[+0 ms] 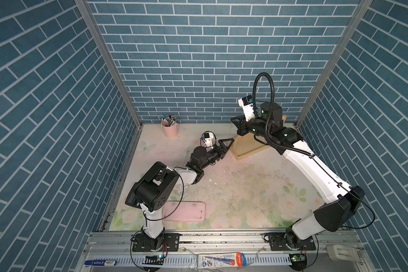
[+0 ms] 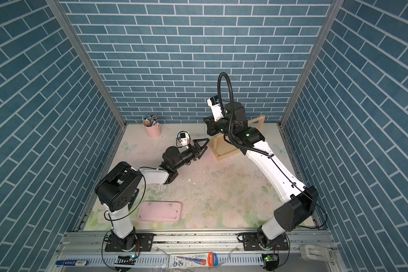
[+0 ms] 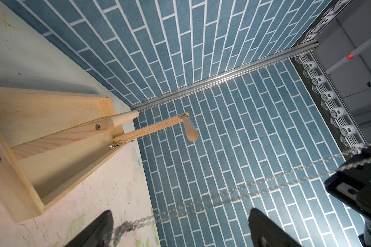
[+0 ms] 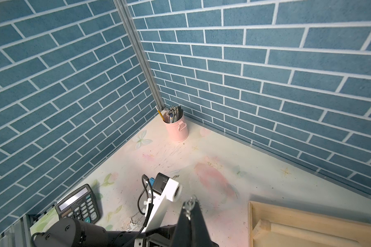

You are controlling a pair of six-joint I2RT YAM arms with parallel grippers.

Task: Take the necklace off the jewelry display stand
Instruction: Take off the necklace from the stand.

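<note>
While the left gripper (image 1: 226, 148) gapes beside it, the right gripper (image 4: 191, 210) pinches one necklace (image 3: 137, 223) (second chain (image 3: 150, 135) on the one stand (image 3: 9, 184))

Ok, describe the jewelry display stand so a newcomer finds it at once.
Go to the far corner of the floral table on the robot's right, by the blue brick wall, under the right arm. The jewelry display stand stands there: a shallow tray base, upright posts and a top bar. It alone is bare pale wood; the cup and flat tray are pink.
</note>
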